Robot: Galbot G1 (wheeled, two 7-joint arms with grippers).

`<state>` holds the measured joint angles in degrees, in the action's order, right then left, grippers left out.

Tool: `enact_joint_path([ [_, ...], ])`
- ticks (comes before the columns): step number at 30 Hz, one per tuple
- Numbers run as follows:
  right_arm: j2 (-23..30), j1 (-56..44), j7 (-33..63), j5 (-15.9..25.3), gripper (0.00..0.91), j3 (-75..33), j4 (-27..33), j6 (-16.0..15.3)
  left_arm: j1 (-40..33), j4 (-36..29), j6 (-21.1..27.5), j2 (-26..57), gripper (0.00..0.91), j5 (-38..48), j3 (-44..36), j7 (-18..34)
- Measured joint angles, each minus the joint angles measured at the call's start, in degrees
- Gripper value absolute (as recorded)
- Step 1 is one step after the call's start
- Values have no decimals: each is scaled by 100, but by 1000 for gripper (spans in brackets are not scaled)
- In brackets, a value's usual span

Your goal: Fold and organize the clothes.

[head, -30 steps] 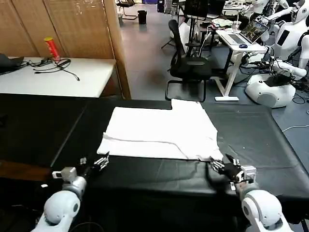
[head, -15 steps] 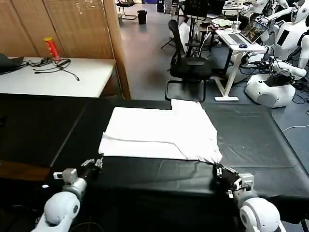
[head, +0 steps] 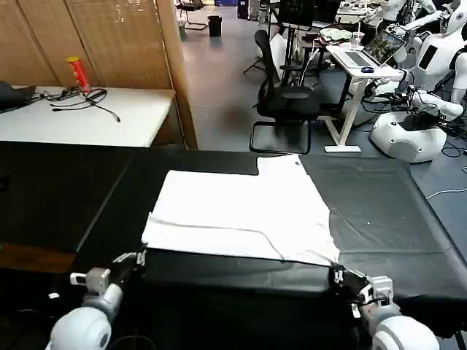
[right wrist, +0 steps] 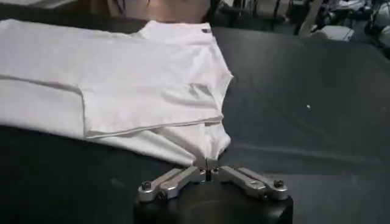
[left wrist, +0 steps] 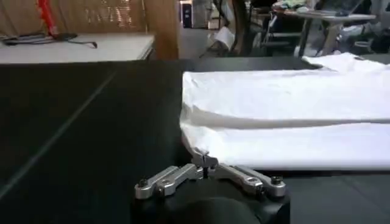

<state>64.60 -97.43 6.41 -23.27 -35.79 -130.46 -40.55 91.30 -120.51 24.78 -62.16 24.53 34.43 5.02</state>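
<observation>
Both claws are pinched shut on cloth: the left gripper (left wrist: 205, 163) holds the near left corner of the white T-shirt (head: 241, 215), the right gripper (right wrist: 207, 165) the near right corner. The shirt lies partly folded on the black table cloth (head: 379, 197), near the front edge. The corners should travel together — level and taut — so the hem stays straight and no wrinkle forms.

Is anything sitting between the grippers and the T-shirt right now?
No. The left gripper and right gripper are each shut on a near corner of the T-shirt, with bare black table cloth around it.
</observation>
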Motion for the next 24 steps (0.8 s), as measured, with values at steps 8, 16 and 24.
enact_joint_path([
  [8,69,-207,12,59,39,24,-161,2,640,-295,-15,64,0,-76,297,-36],
  [16,61,-321,-19,63,878,24,-313,-68,1028,-459,11,3,878,-90,522,-4],
  [24,-94,-647,-19,42,878,-147,-707,-164,1235,-749,496,-90,878,-426,638,11],
])
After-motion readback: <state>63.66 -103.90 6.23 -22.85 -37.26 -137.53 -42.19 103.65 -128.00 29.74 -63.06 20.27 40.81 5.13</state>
